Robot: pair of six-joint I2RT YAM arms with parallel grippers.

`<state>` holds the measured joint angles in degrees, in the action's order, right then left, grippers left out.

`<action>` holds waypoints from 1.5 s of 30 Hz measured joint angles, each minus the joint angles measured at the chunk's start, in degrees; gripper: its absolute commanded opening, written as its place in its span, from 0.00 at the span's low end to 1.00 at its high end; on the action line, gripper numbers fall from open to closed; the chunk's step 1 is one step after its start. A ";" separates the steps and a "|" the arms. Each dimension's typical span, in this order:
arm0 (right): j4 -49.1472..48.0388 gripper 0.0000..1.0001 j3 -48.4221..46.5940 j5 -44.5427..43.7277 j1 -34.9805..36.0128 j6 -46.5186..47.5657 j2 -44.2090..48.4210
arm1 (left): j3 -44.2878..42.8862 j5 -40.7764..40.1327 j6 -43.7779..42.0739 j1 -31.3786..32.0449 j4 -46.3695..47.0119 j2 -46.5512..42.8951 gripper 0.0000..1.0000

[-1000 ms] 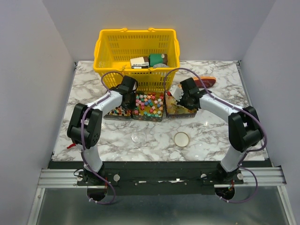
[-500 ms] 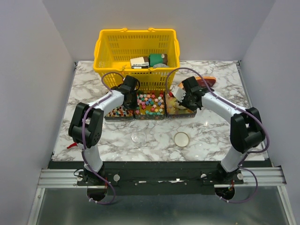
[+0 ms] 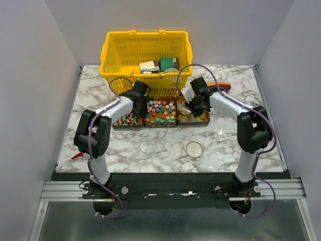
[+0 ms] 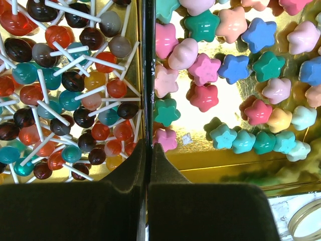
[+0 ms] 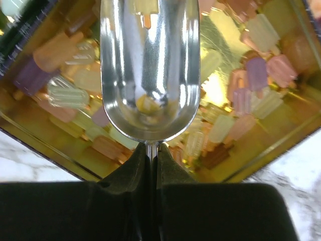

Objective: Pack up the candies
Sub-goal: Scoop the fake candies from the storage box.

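Marble-patterned table (image 3: 220,145) carries a yellow basket (image 3: 120,55) at its far side, and just in front of that the candies (image 3: 160,111) lie in three gold trays (image 4: 220,165) set side by side. From where I stand, the left gripper (image 4: 149,146) hangs with its jaws drawn together to a slit, directly over the dark wall (image 4: 148,75) between the lollipops (image 4: 65,80) and the star-shaped sweets (image 4: 241,60); whether it pinches that wall I cannot tell. The right gripper (image 5: 150,149) is clamped on the thin stem of a metal scoop (image 5: 148,65), whose bowl holds a yellowish gummy (image 5: 145,104) above the ice-lolly-shaped gummies (image 5: 251,75).
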<state>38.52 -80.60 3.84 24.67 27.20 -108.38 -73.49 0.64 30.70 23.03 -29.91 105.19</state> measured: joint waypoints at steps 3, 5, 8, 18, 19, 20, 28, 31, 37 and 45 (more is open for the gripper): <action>-1.44 0.01 0.66 0.92 0.07 -3.74 -0.37 | 0.00 -0.02 0.00 0.09 0.02 0.00 0.00; -2.80 0.01 1.29 0.96 0.04 -5.92 -0.37 | 0.00 -0.02 -0.02 0.13 0.02 0.04 0.00; -4.55 0.01 2.25 0.90 0.09 -8.72 -0.37 | 0.00 -0.02 0.00 0.20 0.09 0.07 0.00; -13.49 0.01 7.56 -3.21 0.87 -13.51 1.20 | -0.02 -0.11 -0.02 0.26 0.13 0.07 0.00; -14.38 0.01 8.07 -3.80 0.92 -13.66 1.38 | -0.02 -0.13 -0.02 0.31 0.13 0.07 0.00; -15.61 0.01 8.81 -4.44 1.09 -13.73 1.75 | -0.02 -0.13 -0.02 0.31 0.13 0.07 0.00; -21.51 0.01 14.03 -6.21 1.49 -13.94 4.55 | -0.09 -0.02 -0.31 0.52 0.24 0.07 0.27; -21.79 0.01 15.74 -6.54 1.49 -14.10 5.95 | -0.09 0.50 -0.52 0.92 0.20 0.07 0.37; -21.90 0.01 20.72 -7.67 1.49 -14.36 11.52 | -0.11 1.84 -0.66 1.75 0.33 -0.02 0.54; -22.18 0.01 25.99 -8.26 1.49 -14.82 21.11 | -0.11 2.40 -0.68 1.86 0.55 -1.31 0.66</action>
<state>16.34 -54.61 -4.43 26.15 12.38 -87.26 -73.60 3.05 30.02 24.88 -29.36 103.88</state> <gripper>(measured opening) 0.157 0.620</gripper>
